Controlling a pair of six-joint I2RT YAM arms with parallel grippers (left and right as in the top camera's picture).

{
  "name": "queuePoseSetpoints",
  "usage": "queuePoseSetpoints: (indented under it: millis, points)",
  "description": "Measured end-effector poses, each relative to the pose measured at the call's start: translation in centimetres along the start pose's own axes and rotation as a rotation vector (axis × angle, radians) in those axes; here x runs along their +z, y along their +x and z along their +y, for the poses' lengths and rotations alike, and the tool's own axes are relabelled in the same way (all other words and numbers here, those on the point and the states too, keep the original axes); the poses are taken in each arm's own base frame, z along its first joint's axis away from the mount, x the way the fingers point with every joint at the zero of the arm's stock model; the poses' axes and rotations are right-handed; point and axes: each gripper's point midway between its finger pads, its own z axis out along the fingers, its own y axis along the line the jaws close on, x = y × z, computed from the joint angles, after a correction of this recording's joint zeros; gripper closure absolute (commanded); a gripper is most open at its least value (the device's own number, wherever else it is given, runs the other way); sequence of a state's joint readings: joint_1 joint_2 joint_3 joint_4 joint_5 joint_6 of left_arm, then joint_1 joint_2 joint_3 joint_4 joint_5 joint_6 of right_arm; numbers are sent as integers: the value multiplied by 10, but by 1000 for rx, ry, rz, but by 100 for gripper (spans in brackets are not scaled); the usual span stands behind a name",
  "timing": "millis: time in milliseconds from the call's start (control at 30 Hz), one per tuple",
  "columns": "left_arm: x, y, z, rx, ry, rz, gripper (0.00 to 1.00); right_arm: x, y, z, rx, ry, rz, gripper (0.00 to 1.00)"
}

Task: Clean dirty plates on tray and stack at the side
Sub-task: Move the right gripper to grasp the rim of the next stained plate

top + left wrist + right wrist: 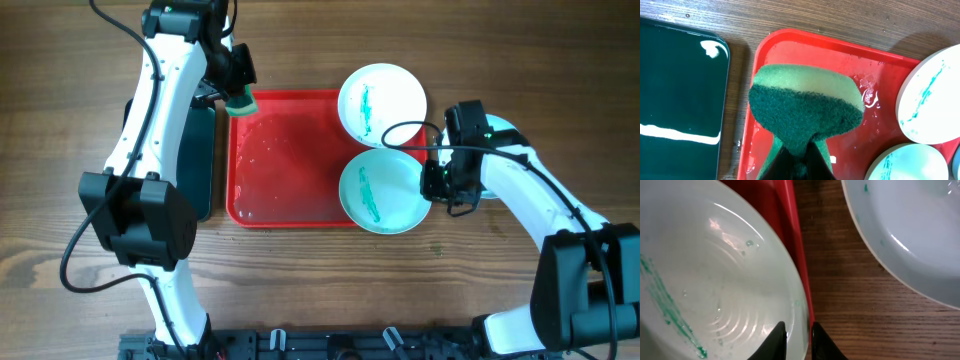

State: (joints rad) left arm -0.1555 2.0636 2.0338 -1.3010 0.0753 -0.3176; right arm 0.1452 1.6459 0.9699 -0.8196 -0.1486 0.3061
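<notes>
Teal-smeared far plate (382, 102), near plate (381, 192) overhanging red tray (290, 160)

This looks like a robotics lab bench, not a kitchen. Two white-and-black robot arms, the left arm (165, 90) and the right arm (540, 195), rise from a black mounting rail (330, 345) along the lower edge of the frame, with a loose black cable (64, 265) looping beside them. The wood-grain table (60, 60) carries staged props: a red tray (290, 170), teal-smeared plates (395, 95) and a green sponge (241, 101).

Count, overhead view: 2 plates, far plate (390, 95) and near plate (385, 200), at the 3 o'clock end of 1 red tray (290, 150). 1 black tray (203, 160). 1 green sponge (240, 101).
</notes>
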Motion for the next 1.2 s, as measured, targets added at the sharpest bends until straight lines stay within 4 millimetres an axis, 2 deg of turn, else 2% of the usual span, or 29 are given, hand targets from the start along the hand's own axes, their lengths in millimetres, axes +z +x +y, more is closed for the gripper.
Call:
queuePoseSetpoints:
  millis: [100, 167, 300, 400, 500, 533, 567, 633, 700, 800, 900, 967, 1133, 1200]
  points:
    - [0, 0, 0, 0, 0, 0, 96, 8, 4, -2, 5, 3, 7, 84]
    - [0, 0, 0, 0, 0, 0, 96, 8, 1, -2, 4, 0, -3, 95]
    - [0, 0, 0, 0, 0, 0, 96, 8, 1, 1, 6, -14, -3, 96]
    - [0, 0, 0, 0, 0, 0, 96, 7, 6, 17, 1, -101, 25, 96]
    - [0, 0, 0, 0, 0, 0, 96, 8, 7, 47, -7, -187, 21, 96]
    - [0, 0, 0, 0, 0, 0, 96, 8, 3, 62, -13, -218, -5, 96]
    - [0, 0, 0, 0, 0, 0, 96, 7, -6, 87, -11, -275, -57, 96]
    - [0, 0, 0, 0, 0, 0, 96, 5, -13, 112, -9, -325, -105, 96]
    - [0, -1, 0, 0, 1, -4, 96, 0, -27, 148, 9, -399, -201, 96]
    - [0, -1, 0, 0, -1, -6, 96, 5, -21, 187, 19, -426, -252, 96]
    - [0, -2, 0, 1, 0, -8, 96, 25, -4, 196, 26, -373, -231, 95]
    - [0, -2, 0, 1, 0, -8, 96, 34, -3, 192, 38, -338, -234, 82]
    - [0, -4, -1, 1, 3, -15, 96, 21, -17, 196, -94, -297, -259, 77]
    - [0, -6, -2, 2, 7, -25, 96, 12, -33, 199, -194, -259, -237, 77]
